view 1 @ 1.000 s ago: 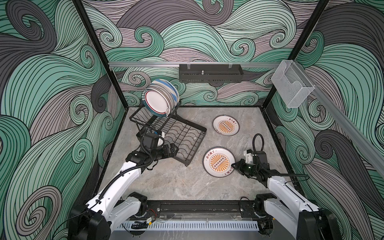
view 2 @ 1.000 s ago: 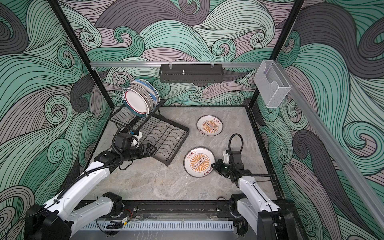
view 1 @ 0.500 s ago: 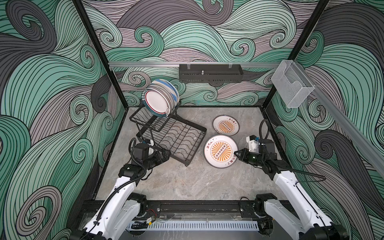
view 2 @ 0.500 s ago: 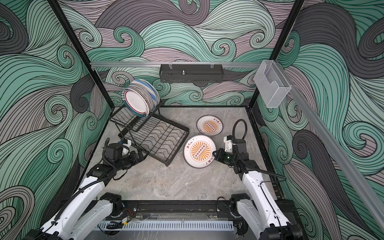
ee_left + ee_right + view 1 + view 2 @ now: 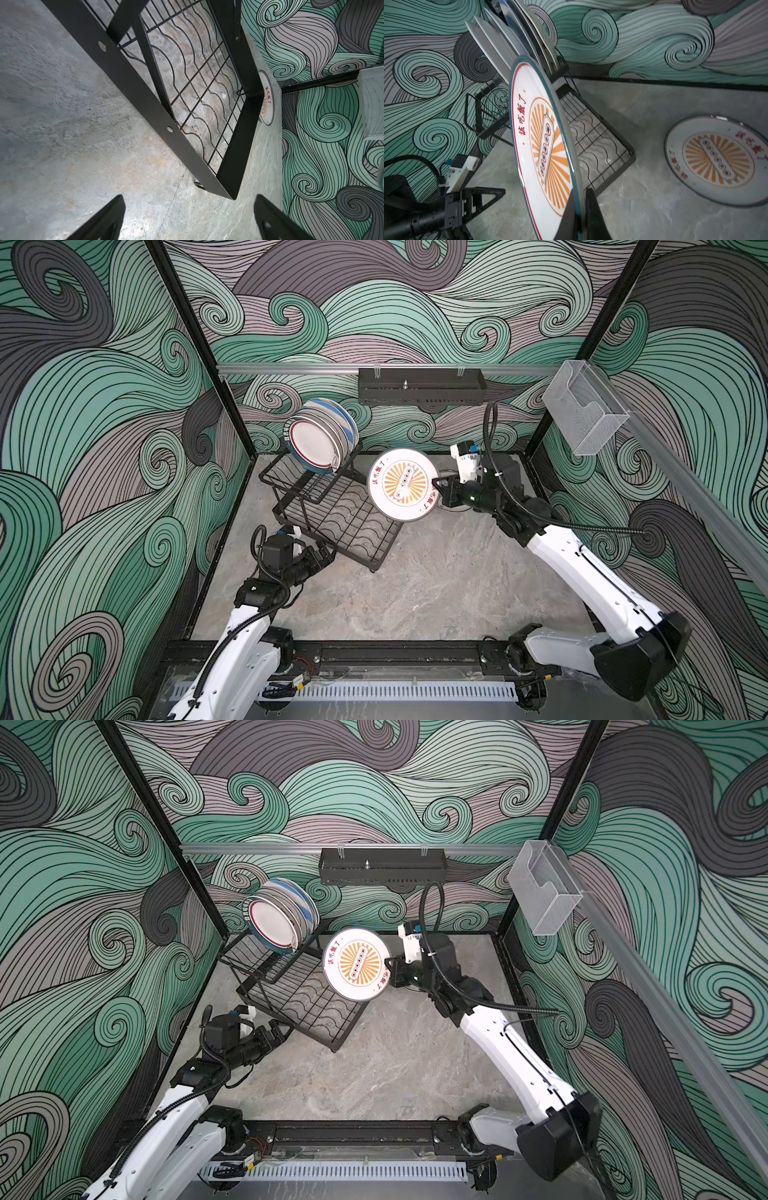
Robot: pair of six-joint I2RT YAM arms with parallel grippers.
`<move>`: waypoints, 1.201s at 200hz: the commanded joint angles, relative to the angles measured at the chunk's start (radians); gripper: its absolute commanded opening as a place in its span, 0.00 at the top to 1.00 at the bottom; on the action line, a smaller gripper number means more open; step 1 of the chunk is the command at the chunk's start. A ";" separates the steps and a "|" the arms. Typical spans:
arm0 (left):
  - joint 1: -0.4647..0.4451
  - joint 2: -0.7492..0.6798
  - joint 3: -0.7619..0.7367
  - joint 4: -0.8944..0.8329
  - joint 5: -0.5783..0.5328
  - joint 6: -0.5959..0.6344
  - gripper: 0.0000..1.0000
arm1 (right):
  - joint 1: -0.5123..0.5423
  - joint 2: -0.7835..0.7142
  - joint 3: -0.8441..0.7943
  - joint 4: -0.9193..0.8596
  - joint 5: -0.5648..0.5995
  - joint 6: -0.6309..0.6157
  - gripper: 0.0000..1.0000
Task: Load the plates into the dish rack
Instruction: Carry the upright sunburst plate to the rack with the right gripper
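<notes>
The right pincer [image 5: 580, 209] is clamped tight on the rim of a plate [image 5: 403, 484] with an orange sunburst. It holds the plate on edge in the air by the right side of the rack [image 5: 345, 526], which sits toward the far left corner of the desk [image 5: 415, 593]. The left pincer [image 5: 189, 207] hangs wide apart and empty just off the rack's near corner, touching nothing. A row of plates [image 5: 322, 439] leans in the raised tier. A flat plate [image 5: 716, 162] lies on the desk near the far edge, close under the right arm.

The grip is the main worry. The jaws pinch only a thin slice of a smooth rim, so the plate's weight hangs off one side, and it may swing or slide out if the wrist turns fast. The plate could also knock the raised tier or the leaning row on its way in and tip them. Nothing steadies the rack, so a plate pushed against a wire may shove the rack rather than drop into a slot. If the arm dips low, it may strike the flat plate
</notes>
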 commanded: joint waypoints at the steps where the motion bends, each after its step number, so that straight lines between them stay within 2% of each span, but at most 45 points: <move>1: 0.008 0.047 0.089 -0.047 0.025 0.063 0.01 | 0.066 0.066 0.152 0.090 0.085 -0.099 1.00; 63: 0.014 0.128 0.117 -0.047 0.060 0.116 0.01 | 0.251 0.276 0.447 0.158 0.253 -0.253 1.00; 92: 0.024 0.144 0.089 -0.015 0.068 0.100 0.01 | 0.320 0.368 0.573 0.166 0.384 -0.349 1.00; 118: 0.032 0.133 0.073 0.023 0.098 0.072 0.01 | 0.355 0.449 0.645 0.214 0.465 -0.397 1.00; 167: 0.045 0.107 0.080 -0.023 0.087 0.110 0.01 | 0.410 0.617 0.805 0.242 0.593 -0.475 1.00; 191: 0.047 0.101 0.087 -0.045 0.088 0.124 0.01 | 0.424 0.699 0.913 0.197 0.639 -0.477 1.00; 240: 0.057 0.094 0.081 -0.054 0.090 0.130 0.01 | 0.436 0.780 0.988 0.198 0.693 -0.470 1.00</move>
